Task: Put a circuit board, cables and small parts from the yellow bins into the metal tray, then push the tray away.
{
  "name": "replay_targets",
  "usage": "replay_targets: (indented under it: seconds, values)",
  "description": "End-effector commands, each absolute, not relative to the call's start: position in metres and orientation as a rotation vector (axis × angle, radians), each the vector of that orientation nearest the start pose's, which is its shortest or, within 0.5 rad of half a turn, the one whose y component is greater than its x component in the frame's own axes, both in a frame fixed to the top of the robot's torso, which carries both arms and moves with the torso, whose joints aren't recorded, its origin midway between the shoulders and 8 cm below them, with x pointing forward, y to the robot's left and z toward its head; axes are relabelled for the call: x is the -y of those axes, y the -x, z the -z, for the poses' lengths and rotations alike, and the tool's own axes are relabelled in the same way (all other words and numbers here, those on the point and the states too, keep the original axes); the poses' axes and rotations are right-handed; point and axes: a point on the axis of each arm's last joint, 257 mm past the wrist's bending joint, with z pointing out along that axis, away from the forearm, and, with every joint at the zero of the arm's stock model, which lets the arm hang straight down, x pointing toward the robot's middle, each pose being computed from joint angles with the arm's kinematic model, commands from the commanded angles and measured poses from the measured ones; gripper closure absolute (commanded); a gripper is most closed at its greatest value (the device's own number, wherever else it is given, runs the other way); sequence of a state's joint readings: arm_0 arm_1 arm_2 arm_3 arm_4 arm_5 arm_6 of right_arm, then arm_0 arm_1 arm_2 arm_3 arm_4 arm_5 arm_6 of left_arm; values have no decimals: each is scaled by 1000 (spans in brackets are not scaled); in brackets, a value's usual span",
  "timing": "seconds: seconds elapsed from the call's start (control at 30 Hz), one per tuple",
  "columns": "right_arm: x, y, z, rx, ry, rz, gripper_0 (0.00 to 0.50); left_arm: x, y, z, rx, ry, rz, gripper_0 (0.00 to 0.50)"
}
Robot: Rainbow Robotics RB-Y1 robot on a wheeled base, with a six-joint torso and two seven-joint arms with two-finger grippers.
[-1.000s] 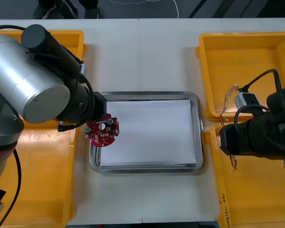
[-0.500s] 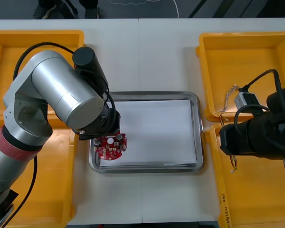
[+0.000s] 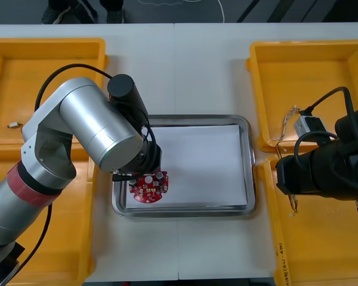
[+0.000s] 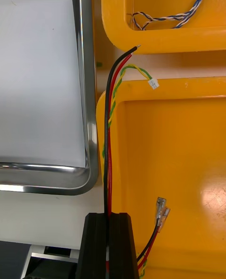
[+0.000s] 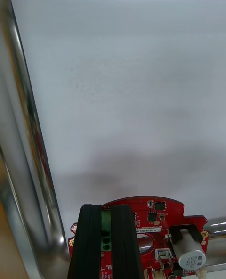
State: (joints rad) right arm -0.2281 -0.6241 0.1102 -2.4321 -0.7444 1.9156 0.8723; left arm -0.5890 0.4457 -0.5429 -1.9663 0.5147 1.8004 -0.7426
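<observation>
Since the left claw (image 5: 107,241) is clamped tight on the edge of the round red circuit board (image 3: 149,187), which sits over the lower left corner of the metal tray (image 3: 249,179) in the front view, the step in hand looks to be setting the board down. Whether the board touches the white liner cannot be told. To do it well, the claw should lower until the board lies flat inside the shiny rim, not across it, then open fully and lift straight up so nothing drags. The right claw (image 4: 107,246), at the right of the frame over a yellow bin (image 3: 322,250), is pinched shut on black, red and yellow cables (image 4: 109,118).
</observation>
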Motion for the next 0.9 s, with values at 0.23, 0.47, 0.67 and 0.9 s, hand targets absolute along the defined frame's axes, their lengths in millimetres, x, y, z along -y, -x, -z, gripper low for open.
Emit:
replay_targets:
  seconds: [0.23, 0.47, 0.67, 0.9]
  values:
    - [199, -349, 192, -2676, 47, -207, 500, -80, -431, 240, -2679, -156, 114, 500]
    - [199, -348, 193, -2678, 46, -206, 500, -83, -432, 248, -2665, -166, 103, 500]
    - [200, -348, 192, -2677, 47, -203, 500, -87, -430, 253, -2672, -173, 88, 500]
    - [200, -348, 193, -2677, 47, -203, 500, -94, -425, 261, -2686, -182, 64, 500]
